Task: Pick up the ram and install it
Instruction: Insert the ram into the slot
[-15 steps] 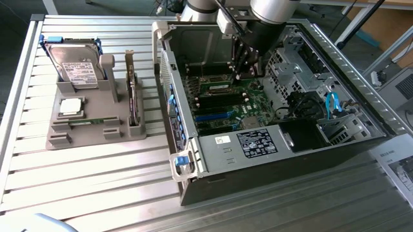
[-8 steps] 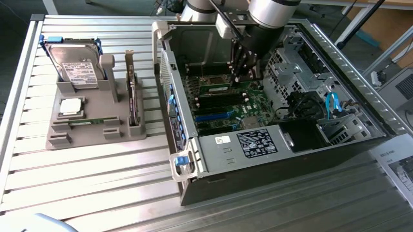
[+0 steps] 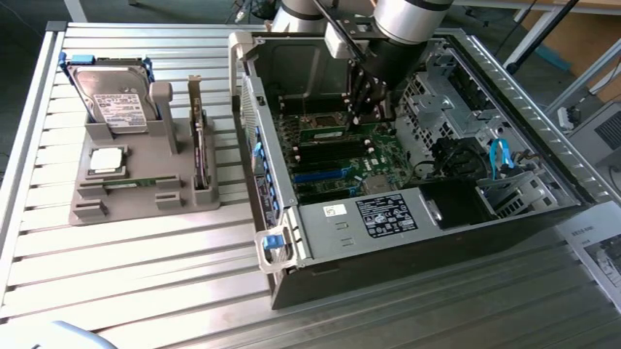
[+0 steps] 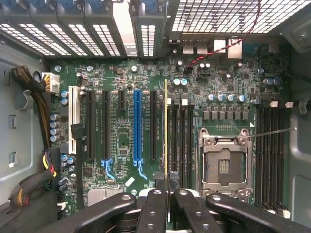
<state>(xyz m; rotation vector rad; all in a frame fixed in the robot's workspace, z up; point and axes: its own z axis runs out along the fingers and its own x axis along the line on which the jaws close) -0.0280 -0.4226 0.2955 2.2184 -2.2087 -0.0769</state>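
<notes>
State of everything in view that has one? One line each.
gripper: shut on the ram
ram: held on edge over the memory slots; seated or not, unclear
processor socket: empty
case: side open
hard drive: upright in the grey holder
processor: flat on the grey holder
expansion card: on edge in the grey holder

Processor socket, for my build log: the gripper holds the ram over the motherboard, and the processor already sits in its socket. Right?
No. The wrist view shows the processor socket without a chip; in the exterior view the processor lies on the grey tray. The rest holds: the gripper grips the ram over the motherboard.
</notes>
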